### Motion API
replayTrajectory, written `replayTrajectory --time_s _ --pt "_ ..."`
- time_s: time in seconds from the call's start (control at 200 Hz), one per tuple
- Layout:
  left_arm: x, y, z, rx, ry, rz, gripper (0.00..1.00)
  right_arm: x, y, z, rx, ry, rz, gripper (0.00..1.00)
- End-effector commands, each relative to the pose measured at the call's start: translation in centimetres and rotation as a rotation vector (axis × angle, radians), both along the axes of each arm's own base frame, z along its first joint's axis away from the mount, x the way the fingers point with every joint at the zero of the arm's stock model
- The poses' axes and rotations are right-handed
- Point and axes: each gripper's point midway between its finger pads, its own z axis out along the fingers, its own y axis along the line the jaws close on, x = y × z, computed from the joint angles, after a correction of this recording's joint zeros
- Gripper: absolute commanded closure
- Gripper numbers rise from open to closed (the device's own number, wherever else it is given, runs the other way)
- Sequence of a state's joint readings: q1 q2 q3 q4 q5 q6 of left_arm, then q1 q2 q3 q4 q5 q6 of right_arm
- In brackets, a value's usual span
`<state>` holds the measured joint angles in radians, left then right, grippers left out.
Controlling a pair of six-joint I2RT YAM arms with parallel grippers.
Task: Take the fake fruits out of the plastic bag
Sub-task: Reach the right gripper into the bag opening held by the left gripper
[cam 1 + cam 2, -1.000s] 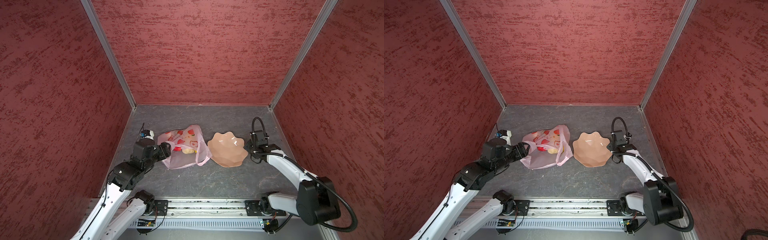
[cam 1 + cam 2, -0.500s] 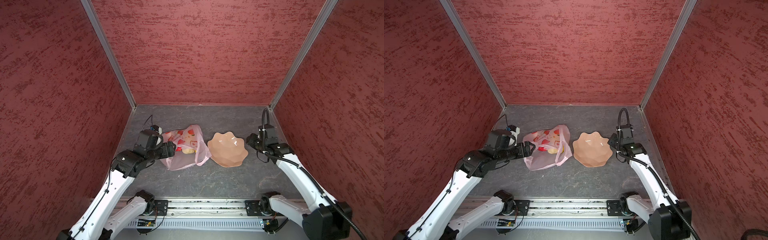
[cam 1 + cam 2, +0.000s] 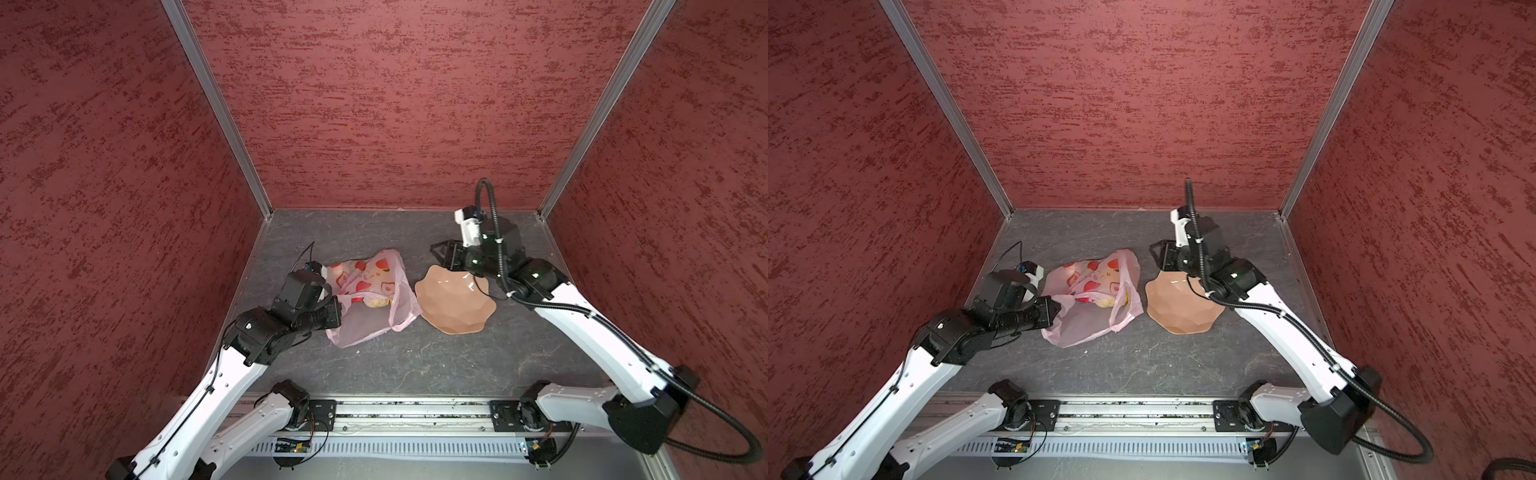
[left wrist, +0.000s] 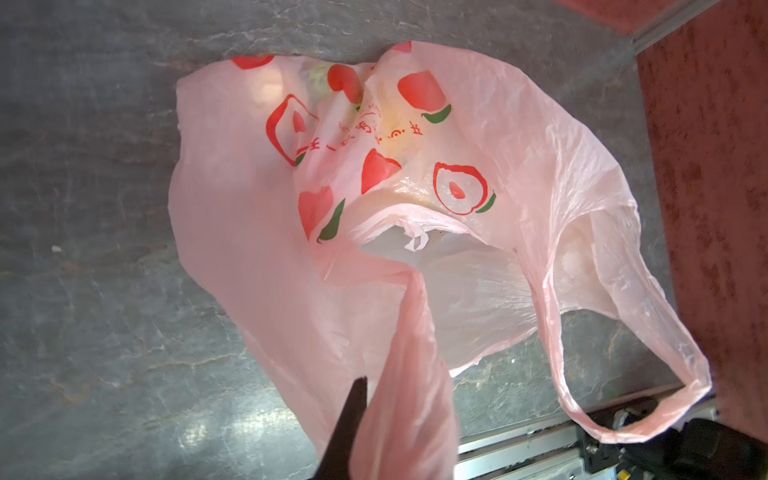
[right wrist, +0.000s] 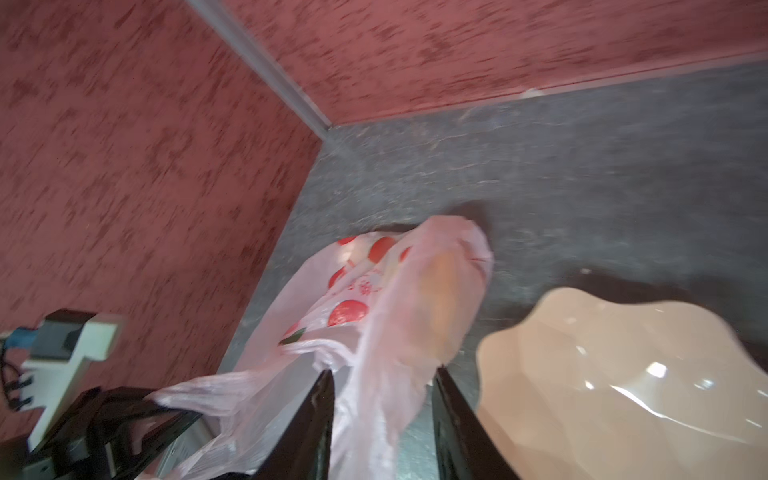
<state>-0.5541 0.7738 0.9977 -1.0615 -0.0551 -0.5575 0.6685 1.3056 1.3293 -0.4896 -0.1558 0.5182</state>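
Pinching 1 plastic bag (image 3: pixel 374 270) handle, left gripper (image 3: pixel 337 308) likely opens it for right gripper (image 5: pixel 384 372), fingers apart, toward fake fruits (image 3: pixel 376 302).

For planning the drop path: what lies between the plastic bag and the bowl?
Between plastic bag and bowl, only bare floor, shown in the right wrist view.

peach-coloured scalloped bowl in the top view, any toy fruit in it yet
No, the peach-coloured scalloped bowl shows a bare inside, and a beige toy fruit lies in the pale-pink plastic bag.
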Motion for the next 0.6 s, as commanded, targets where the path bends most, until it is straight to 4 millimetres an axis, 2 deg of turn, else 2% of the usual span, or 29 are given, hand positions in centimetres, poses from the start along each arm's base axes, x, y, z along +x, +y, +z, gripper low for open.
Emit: replayTrajectory --time_s 0.0,0.025,0.05,0.135,0.255,0.371,0.596 --pt "0.4 1.5 -0.1 -0.047 -0.092 0.153 0.9 -1.2 6.6 0.5 0.019 -0.058 0.135 0.6" --pt "0.3 1.7 -0.2 -0.062 -0.105 0.17 0.91 -1.5 7.8 0.4 0.018 -0.058 0.153 0.6" --pt "0.1 1.8 -0.4 -0.078 -0.118 0.184 0.92 -1.5 9.2 -0.8 0.0 -0.04 0.17 0.61" --pt "-0.3 2.2 -1.0 -0.129 -0.144 0.219 0.93 -2.8 13.1 -2.6 -0.022 -0.008 0.249 0.61" --pt "-0.8 2.8 -2.1 -0.153 -0.156 0.254 0.94 -4.9 17.0 -5.2 -0.072 0.043 0.331 0.63" --pt "-0.7 3.2 -2.2 -0.161 -0.179 0.277 0.95 -6.3 18.3 -7.8 -0.108 0.103 0.356 0.65" --pt "0.0 3.5 -0.3 -0.176 -0.262 0.29 0.95 -7.0 18.1 -12.8 -0.22 0.192 0.34 0.69"
